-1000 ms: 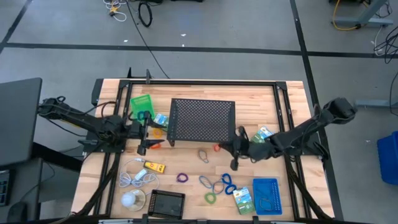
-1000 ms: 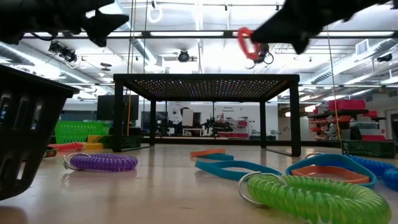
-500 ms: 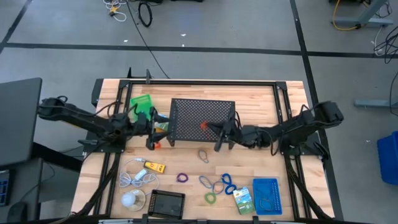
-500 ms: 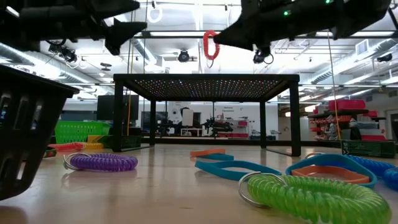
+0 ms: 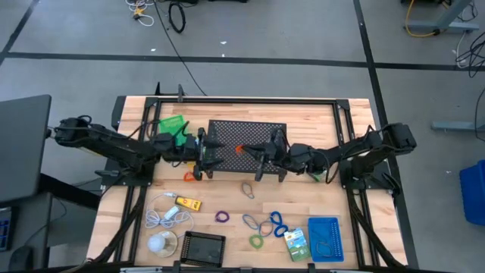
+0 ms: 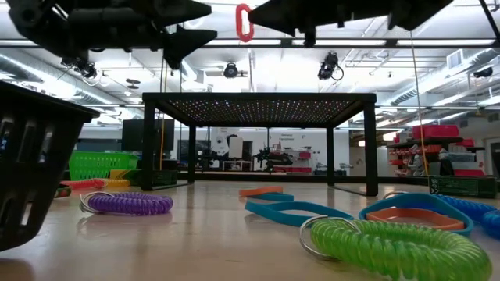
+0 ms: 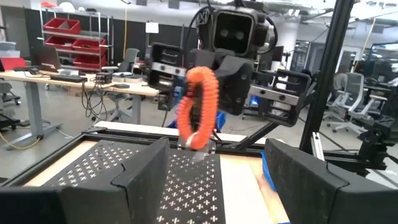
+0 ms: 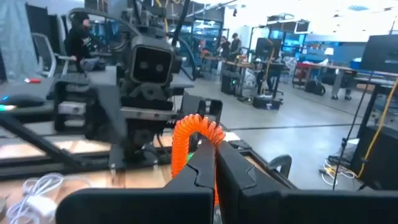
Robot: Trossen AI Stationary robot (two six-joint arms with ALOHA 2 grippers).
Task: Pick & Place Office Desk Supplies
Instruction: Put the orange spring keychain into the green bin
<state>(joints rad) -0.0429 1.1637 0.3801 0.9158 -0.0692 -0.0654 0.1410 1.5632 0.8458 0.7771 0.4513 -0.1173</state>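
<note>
The right gripper (image 5: pixel 250 150) pinches an orange loop (image 5: pixel 239 149) above the black perforated stand (image 5: pixel 247 130). The left gripper (image 5: pixel 214 146), fingers spread, faces it closely.

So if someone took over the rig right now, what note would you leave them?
Right pincer: shut on the orange coil loop, held above the black mesh stand.
Left pincer: open, facing the loop over the stand's other side; looks like a handover.
On the table: purple loop, green loop, blue loops, grey loop, packets, yellow block, blue tray, green tray, black tray.
Done: one loop lifted. Left: nearly everything.
</note>
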